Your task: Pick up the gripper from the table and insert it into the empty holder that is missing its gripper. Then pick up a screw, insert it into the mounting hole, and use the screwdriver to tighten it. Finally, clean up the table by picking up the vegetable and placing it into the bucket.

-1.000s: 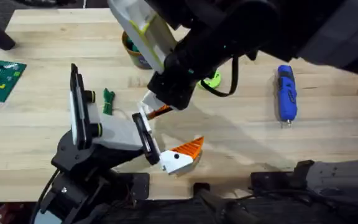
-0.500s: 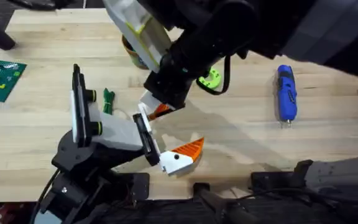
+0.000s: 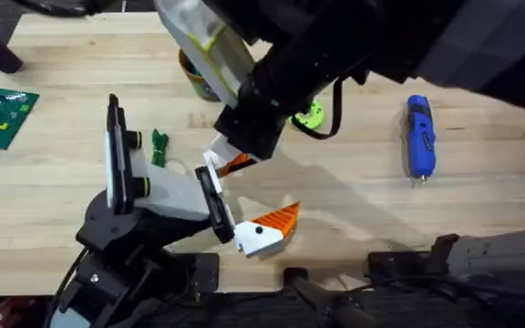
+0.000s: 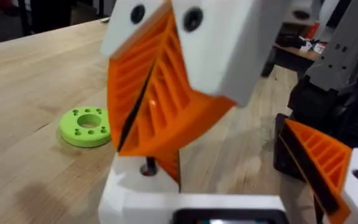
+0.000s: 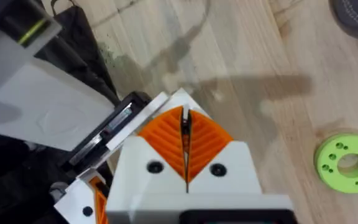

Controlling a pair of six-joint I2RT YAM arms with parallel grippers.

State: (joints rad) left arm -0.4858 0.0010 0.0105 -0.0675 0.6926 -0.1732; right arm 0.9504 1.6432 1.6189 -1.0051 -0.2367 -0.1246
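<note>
The holder (image 3: 167,193), a white block with black plates and yellow-green knobs, stands on its black stand at the lower left and carries my left gripper (image 3: 253,193). Its one orange wedge finger (image 4: 316,163) stands apart from the other, so it is open. My right gripper (image 4: 146,109) reaches down from the upper right, shut on the small dark screw, which touches the holder's white block (image 4: 185,202). The blue screwdriver (image 3: 419,137) lies at the right. The green vegetable (image 3: 159,148) lies right of the holder's top. The bucket (image 3: 192,76) is half hidden behind the right arm. The screw shows between the right gripper's fingertips.
A green disc (image 3: 311,114) with holes lies on the table (image 3: 354,200) just right of the right gripper. A green board (image 3: 0,114) with small parts sits at the far left edge. Bare wood stretches between the disc and the screwdriver.
The right arm has shifted slightly above the holder, with the screw still at the holder's end. Everything else on the table has stayed put.
</note>
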